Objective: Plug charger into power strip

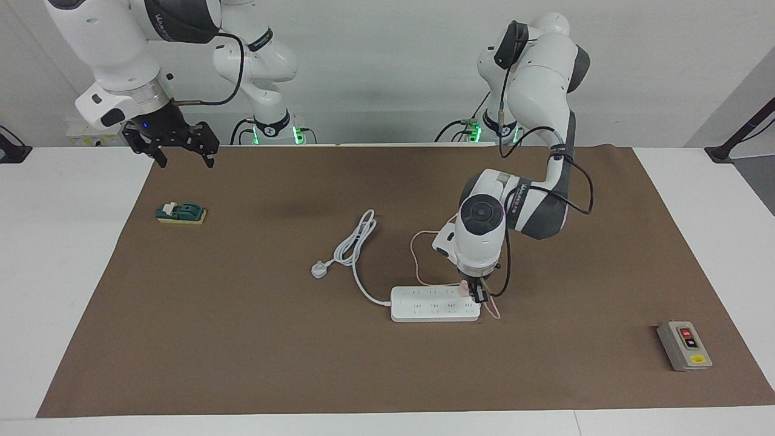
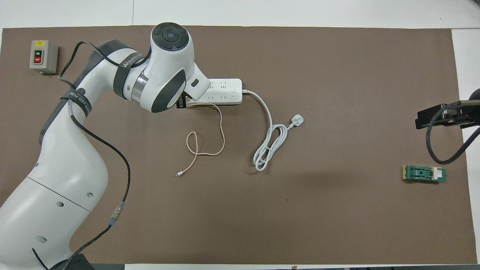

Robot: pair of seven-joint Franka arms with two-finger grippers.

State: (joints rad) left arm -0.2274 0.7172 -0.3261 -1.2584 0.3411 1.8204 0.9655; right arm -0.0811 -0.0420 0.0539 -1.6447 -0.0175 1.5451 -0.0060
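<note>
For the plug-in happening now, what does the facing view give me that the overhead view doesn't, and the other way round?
Facing view only: the left gripper, shut on the pink charger, is down at the power strip's end toward the left arm; the right gripper waits open, raised above the brown mat's edge.

Overhead view only: the whole charger cable, looping toward the robots to its free connector. The left arm's wrist covers the charger and that end of the strip.

Both: the strip's white cord, the grey button box, the green part.
</note>
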